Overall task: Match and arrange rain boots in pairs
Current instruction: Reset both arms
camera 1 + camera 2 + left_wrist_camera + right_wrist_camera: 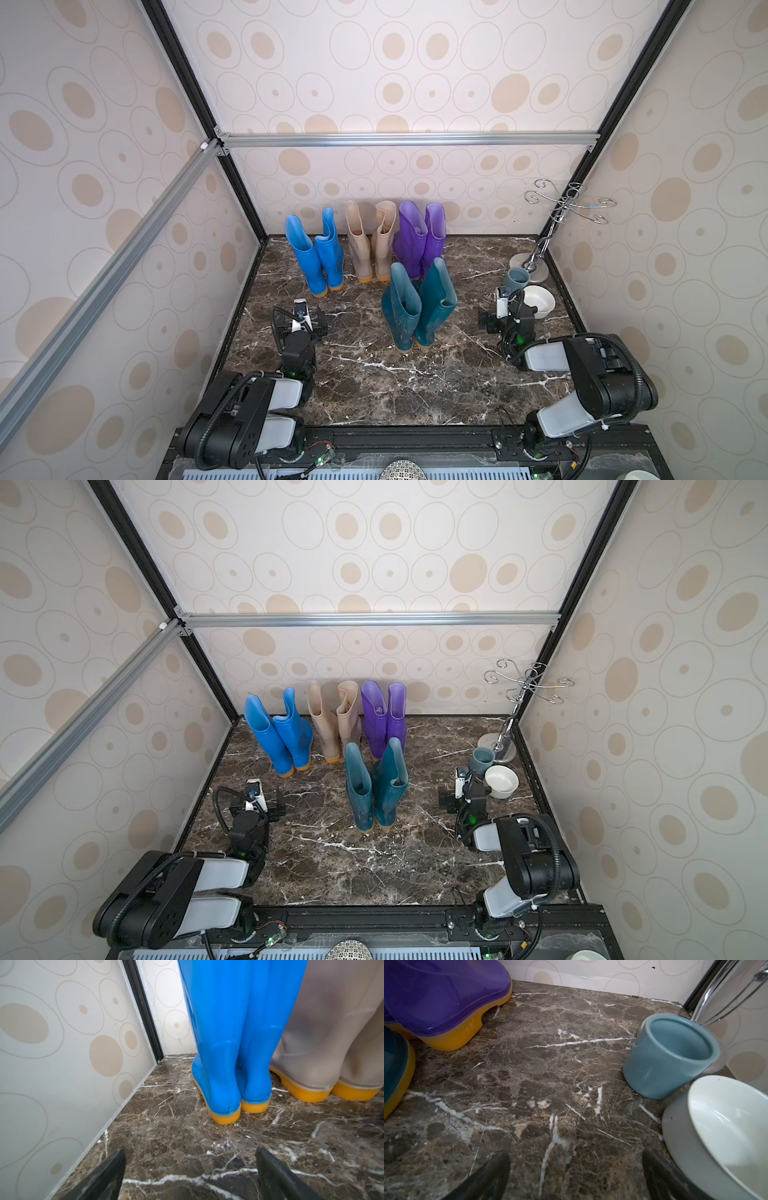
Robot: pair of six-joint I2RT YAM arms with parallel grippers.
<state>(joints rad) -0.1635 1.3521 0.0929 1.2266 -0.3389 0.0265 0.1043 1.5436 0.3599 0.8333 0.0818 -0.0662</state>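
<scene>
Along the back wall stand three upright pairs of rain boots: bright blue [316,253] [278,733] [232,1043], beige [370,245] [332,1032] and purple [419,239] [442,995]. The larger dark teal pair [417,307] [376,787] stands in front of the purple one, its sole edge [396,1072] showing in the right wrist view. My left gripper [300,322] [190,1156] is open and empty, low over the floor just short of the blue heels. My right gripper [496,316] [576,1159] is open and empty over bare floor, right of the teal pair.
A grey-blue cup [516,279] [668,1055] and a white bowl [538,301] [724,1132] sit close by the right gripper. A chrome hook stand [557,224] occupies the back right corner. Patterned walls [62,1064] enclose the marble floor [395,382] on three sides.
</scene>
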